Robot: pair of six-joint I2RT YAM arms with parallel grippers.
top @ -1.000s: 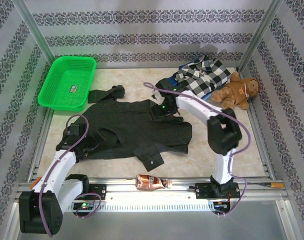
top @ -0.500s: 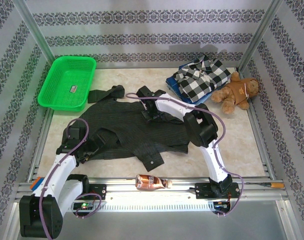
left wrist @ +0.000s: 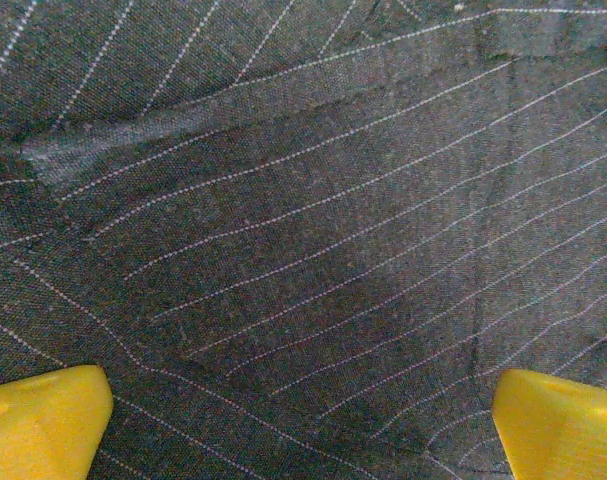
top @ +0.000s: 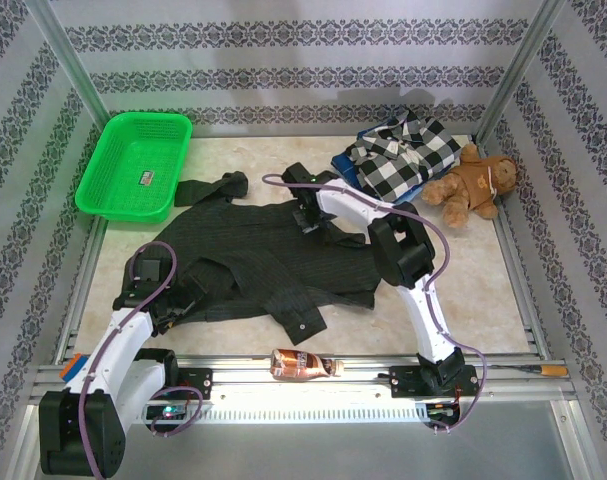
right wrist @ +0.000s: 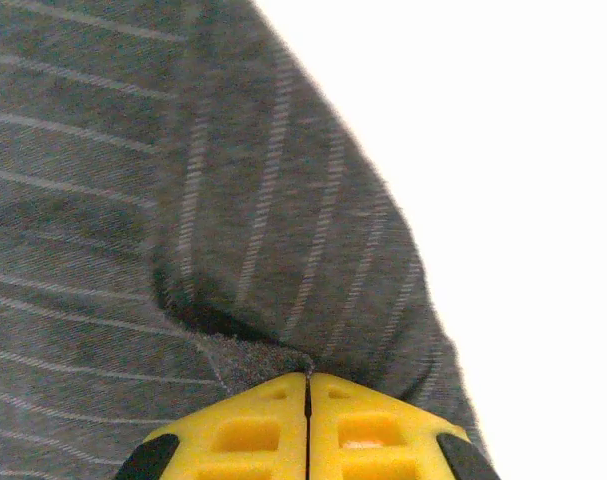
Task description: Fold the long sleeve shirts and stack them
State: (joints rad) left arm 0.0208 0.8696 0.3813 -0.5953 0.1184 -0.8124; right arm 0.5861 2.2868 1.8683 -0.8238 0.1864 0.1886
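The large dark charcoal pinstriped shirt lies spread and rumpled across the middle of the table. My right gripper sits at its far edge, shut on a pinched fold of the charcoal cloth, whose edge is caught at the closed yellow fingertips. My left gripper is low over the shirt's near-left part. It is open, its yellow fingertips wide apart over flat pinstriped cloth. The black-and-white checked flannel shirt lies folded at the back right on a blue garment.
A brown teddy bear lies beside the checked shirt. A green basket stands at the back left. A brown bottle rests on the front rail. Bare tabletop lies to the right of the charcoal shirt.
My right arm has folded inward and its gripper has moved left along the shirt's far edge and down, then a little back. The left arm has shifted only slightly.
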